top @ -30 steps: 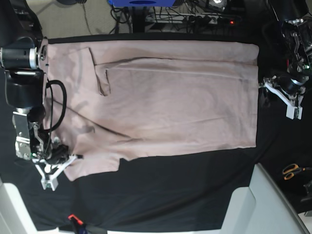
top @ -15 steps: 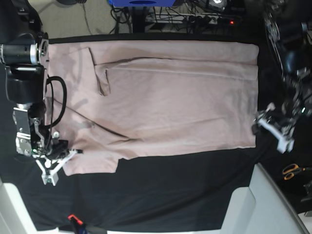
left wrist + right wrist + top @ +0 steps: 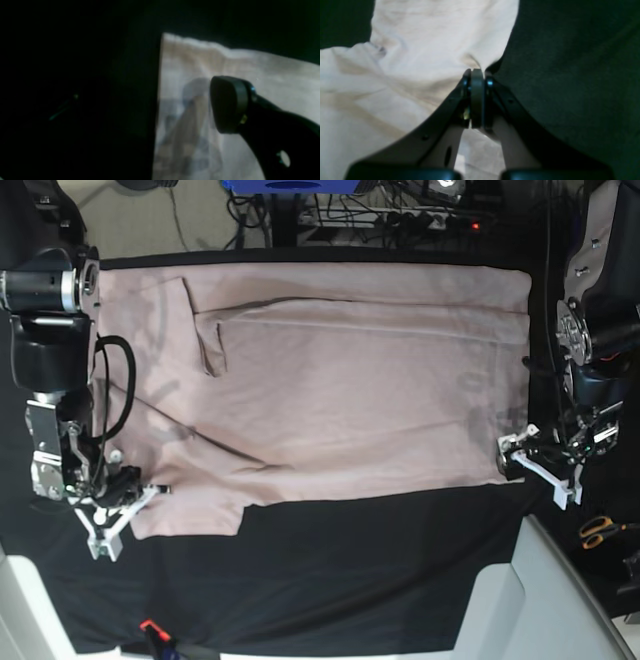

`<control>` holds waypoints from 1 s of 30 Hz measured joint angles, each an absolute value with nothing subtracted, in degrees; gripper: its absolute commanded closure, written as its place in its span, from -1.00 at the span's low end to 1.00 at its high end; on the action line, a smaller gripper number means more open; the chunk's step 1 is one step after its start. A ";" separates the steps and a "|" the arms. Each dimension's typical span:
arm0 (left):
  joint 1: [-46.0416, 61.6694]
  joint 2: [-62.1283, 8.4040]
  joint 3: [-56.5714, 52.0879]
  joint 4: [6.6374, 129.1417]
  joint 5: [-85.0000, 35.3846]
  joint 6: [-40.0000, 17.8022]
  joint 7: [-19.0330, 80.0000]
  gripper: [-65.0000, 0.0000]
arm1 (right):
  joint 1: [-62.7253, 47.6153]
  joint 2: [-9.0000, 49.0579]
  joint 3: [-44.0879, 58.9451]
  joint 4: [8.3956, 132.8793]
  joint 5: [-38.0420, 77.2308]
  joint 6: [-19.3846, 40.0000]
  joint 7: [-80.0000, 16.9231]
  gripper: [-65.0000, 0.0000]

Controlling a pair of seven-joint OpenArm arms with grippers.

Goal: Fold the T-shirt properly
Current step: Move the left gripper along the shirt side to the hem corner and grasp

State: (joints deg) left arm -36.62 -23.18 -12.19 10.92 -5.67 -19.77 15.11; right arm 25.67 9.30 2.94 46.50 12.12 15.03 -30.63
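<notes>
Since the earlier frame the left gripper (image 3: 517,457) has come inward over the hem corner, jaws spread wide. The right gripper (image 3: 475,75) pinches the sleeve of the pale pink cotton T-shirt (image 3: 340,380), spread flat on the black table covering (image 3: 350,580).

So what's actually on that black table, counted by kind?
T-shirt: 1 (pale pink)
Pincers: 2, the right pincer and the left pincer
Scissors: 1, orange-handled, at the table's edge
Total: 4
</notes>
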 measured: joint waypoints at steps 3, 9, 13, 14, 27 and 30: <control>-36.91 -23.14 -12.10 10.31 -4.54 -19.88 15.29 -0.85 | 25.67 9.32 3.01 46.50 11.94 14.98 -30.68 0.98; -32.86 -21.85 -12.62 15.25 -4.32 -22.65 15.42 -0.84 | 25.71 9.30 3.01 46.50 11.94 14.98 -30.68 0.98; -29.78 -20.80 -12.84 20.58 -4.49 -23.88 17.41 -0.84 | 25.80 9.26 3.01 46.50 11.97 15.00 -30.68 0.98; -29.47 -20.69 -12.82 21.37 -4.51 -23.99 18.48 -0.84 | 25.82 9.30 3.01 46.50 11.97 14.98 -30.65 0.98; -20.80 -20.51 -16.86 32.14 -9.69 -25.34 22.72 0.47 | 25.82 9.34 3.01 46.50 11.97 14.98 -30.48 0.98; -20.62 -20.25 -17.58 32.14 -10.13 -25.54 23.57 1.00 | 25.82 9.28 3.01 46.50 11.97 14.98 -30.50 0.98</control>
State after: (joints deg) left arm -20.62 -20.25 -17.58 32.14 -10.13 -25.54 23.57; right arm 25.82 9.28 3.01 46.50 11.97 14.98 -30.50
